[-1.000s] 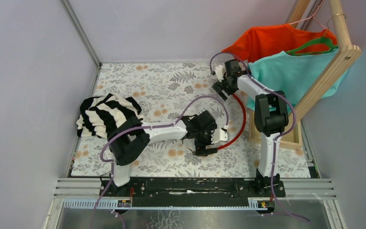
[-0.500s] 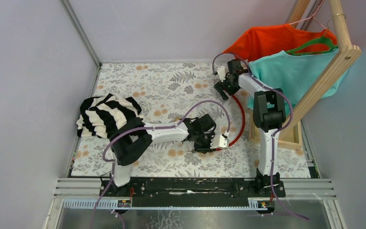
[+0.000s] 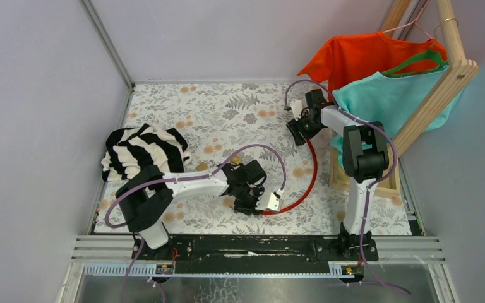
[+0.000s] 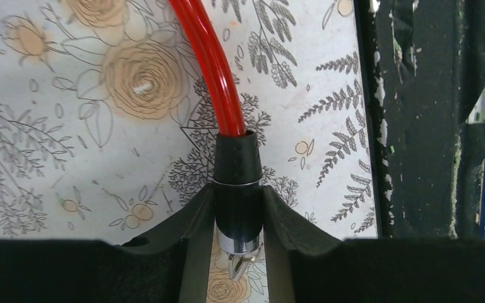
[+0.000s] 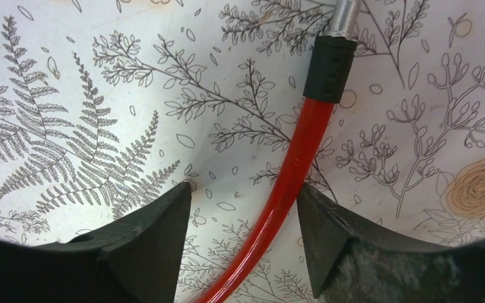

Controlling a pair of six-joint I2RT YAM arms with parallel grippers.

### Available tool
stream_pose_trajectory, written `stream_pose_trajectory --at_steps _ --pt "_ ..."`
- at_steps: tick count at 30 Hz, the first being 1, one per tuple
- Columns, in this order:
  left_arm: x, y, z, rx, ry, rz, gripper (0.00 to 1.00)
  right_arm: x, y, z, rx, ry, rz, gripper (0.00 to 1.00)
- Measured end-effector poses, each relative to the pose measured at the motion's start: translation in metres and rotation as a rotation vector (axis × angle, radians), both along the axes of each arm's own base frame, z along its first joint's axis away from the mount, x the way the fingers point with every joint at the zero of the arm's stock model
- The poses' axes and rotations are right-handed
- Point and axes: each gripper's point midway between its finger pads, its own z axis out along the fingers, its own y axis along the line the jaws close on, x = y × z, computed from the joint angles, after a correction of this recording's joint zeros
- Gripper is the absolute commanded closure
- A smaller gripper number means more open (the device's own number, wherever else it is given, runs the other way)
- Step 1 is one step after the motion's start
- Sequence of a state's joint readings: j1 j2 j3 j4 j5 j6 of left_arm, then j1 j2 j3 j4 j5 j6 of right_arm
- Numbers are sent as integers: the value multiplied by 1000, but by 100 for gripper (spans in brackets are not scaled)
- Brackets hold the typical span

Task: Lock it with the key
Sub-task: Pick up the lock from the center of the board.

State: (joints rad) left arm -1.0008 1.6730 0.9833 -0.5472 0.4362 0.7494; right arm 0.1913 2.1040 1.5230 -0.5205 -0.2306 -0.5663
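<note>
The left gripper [image 4: 239, 208] is pinching the black end sleeve [image 4: 236, 158] of the red cable lock [image 3: 315, 167] near the front edge of the table [image 3: 183, 113]. The cable is arcing away toward the right gripper [image 5: 245, 192], whose spread fingers [image 5: 151, 233] are straddling it.

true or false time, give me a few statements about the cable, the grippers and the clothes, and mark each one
1. The left gripper is clamped on the black end of the red cable. True.
2. The right gripper is shut tight on the red cable. False: its fingers stand apart, with the cable running between them.
3. A striped garment lies bunched on the left side of the table. True.
4. The orange shirt lies flat on the table. False: it hangs on the wooden rack at the right.
</note>
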Motion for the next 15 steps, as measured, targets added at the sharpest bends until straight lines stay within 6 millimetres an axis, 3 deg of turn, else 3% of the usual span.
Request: stream_pose_trajectory --at_steps 9,15 --pt "-2 9 -5 21 -15 -58 61 -13 -2 0 19 -21 -29 69" --pt "2 12 -9 34 -36 -77 51 -31 -6 0 15 -11 -66 94"
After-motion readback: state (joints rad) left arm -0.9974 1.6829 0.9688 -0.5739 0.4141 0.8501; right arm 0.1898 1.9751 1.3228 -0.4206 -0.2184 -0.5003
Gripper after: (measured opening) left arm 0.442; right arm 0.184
